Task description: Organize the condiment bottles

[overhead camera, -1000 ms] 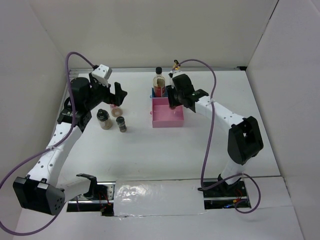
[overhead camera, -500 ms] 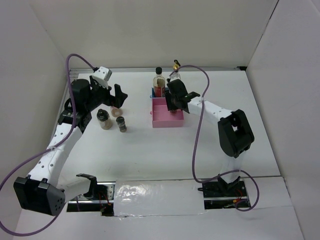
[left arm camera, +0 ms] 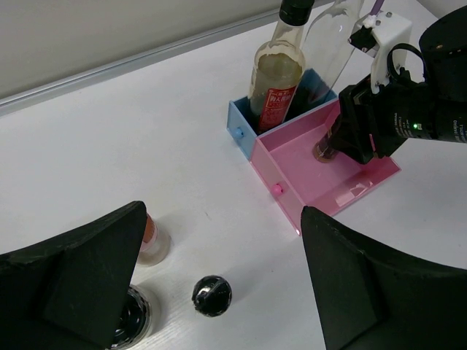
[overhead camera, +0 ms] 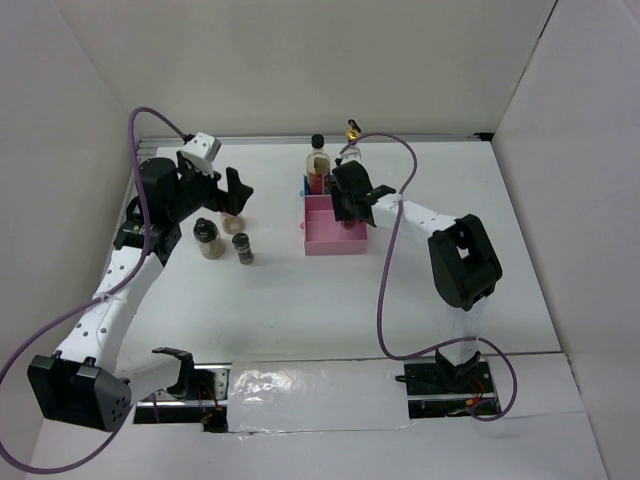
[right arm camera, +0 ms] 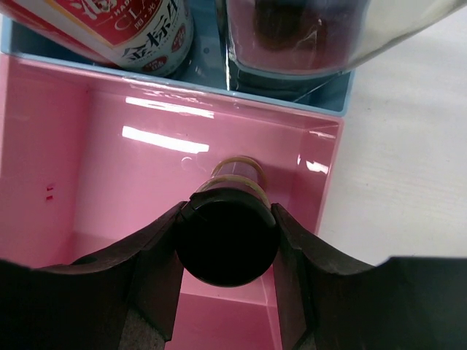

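enclosing white walls (overhead camera: 300,70), white table (overhead camera: 310,300)

Tall bottles (overhead camera: 318,170), dark-cap jar (right arm camera: 226,235) in tray (overhead camera: 330,245); 3 jars (overhead camera: 210,238) apart

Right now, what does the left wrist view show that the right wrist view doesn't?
Only left wrist: three jars loose on the table: pink-capped jar, small dark-capped jar, a third jar half hidden by the left hand. Only right wrist: the held jar's dark cap, clamped in the right hand. Both: pink tray, red-labelled bottle, clear bottle, that jar.
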